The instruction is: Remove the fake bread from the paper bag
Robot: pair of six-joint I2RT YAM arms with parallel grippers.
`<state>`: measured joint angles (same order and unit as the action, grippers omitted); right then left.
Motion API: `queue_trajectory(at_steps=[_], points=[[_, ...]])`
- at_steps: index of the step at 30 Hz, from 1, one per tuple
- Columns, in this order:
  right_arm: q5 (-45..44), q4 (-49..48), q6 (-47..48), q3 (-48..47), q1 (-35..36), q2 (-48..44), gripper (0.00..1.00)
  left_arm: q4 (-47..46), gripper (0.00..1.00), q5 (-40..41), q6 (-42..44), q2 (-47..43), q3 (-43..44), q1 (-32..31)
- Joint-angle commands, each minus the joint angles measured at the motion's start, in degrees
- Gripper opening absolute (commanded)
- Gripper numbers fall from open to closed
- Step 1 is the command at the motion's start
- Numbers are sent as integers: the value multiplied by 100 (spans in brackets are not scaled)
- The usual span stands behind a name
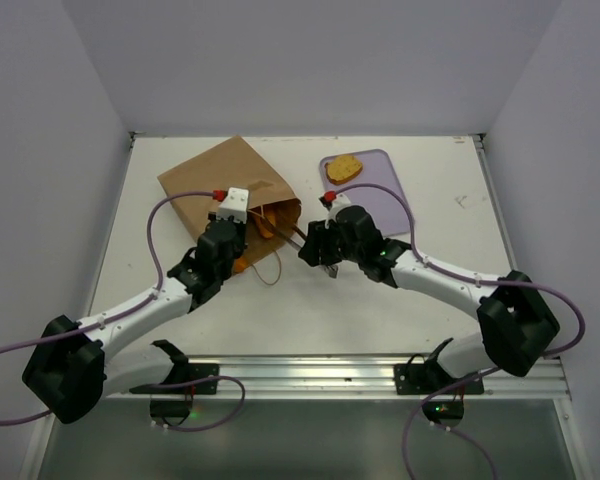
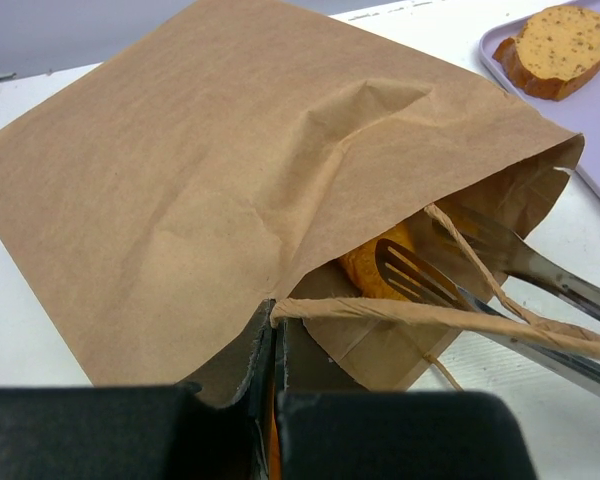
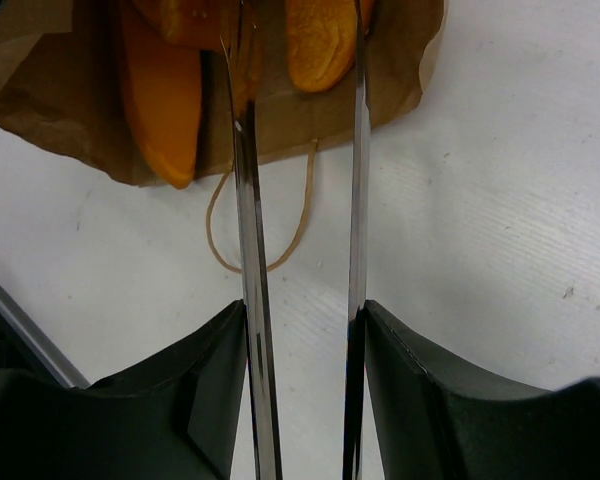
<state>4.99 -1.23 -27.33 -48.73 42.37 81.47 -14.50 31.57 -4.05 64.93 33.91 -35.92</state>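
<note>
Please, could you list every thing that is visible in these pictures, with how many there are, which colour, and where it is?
paper bag: one, brown, lying on the table, far left of centre
fake bread in the bag: at least two pieces show, orange, at the bag's mouth
fake bread slice: one, golden-brown, on the tray
tray: one, lavender, right of the bag
tongs: one pair, metal, tips inside the bag's mouth
string handle: one loop, tan, on the table before the mouth
table: one, white
left end effector: black, shut on the bag's edge
right end effector: black, part open around the tongs
</note>
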Motion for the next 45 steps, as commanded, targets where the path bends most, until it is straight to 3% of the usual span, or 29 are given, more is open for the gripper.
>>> queue_trajectory(at_steps=[1, 32, 45], points=[[-280, -342, 210, -383, 26, 167, 52, -79, 0, 51, -192, -6, 212, 6], [-297, -615, 176, -1086, 87, 1380, 61, -9, 0, -20, -210, -24, 221, 6], [-1079, -246, 360, -1402, 351, 1617, 58, 0, 0, -28, -210, -33, 221, 6]])
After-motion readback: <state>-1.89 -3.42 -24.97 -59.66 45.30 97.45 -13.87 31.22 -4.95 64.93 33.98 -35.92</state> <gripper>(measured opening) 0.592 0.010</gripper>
